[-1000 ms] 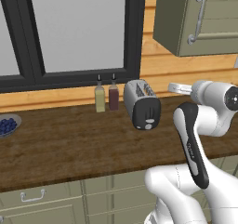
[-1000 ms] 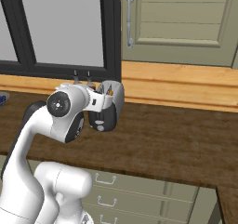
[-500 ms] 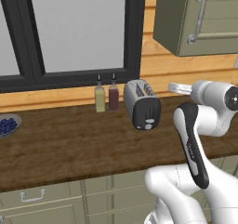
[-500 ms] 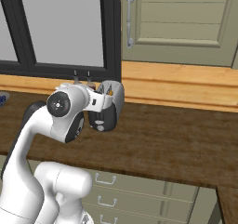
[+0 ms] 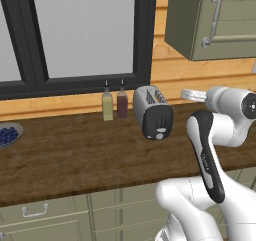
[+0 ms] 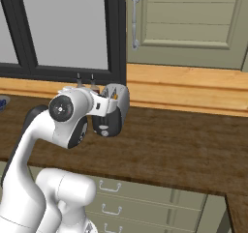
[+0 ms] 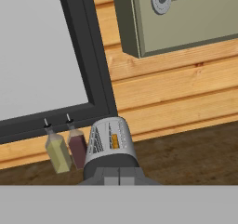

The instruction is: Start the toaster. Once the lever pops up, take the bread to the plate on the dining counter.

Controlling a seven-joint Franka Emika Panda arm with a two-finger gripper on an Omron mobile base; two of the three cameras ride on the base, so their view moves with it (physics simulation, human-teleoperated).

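The silver toaster (image 5: 152, 111) stands on the wood counter below the window, with its black end panel facing the room. The pale lever (image 5: 160, 135) sits low on that panel. An orange-brown edge of the bread (image 7: 114, 141) shows in one slot of the toaster (image 7: 109, 141). My gripper (image 7: 119, 174) is shut with nothing in it and hangs in the air, apart from the toaster's black end and pointing at it. In the right base view the hand covers part of the toaster (image 6: 115, 117). The plate and the dining counter are out of view.
Two bottles, one yellow-green (image 5: 107, 106) and one dark red (image 5: 122, 105), stand just left of the toaster against the wall. A grey bowl of blue berries (image 5: 7, 135) sits at the counter's far left. A wall cabinet (image 5: 215, 20) hangs above on the right.
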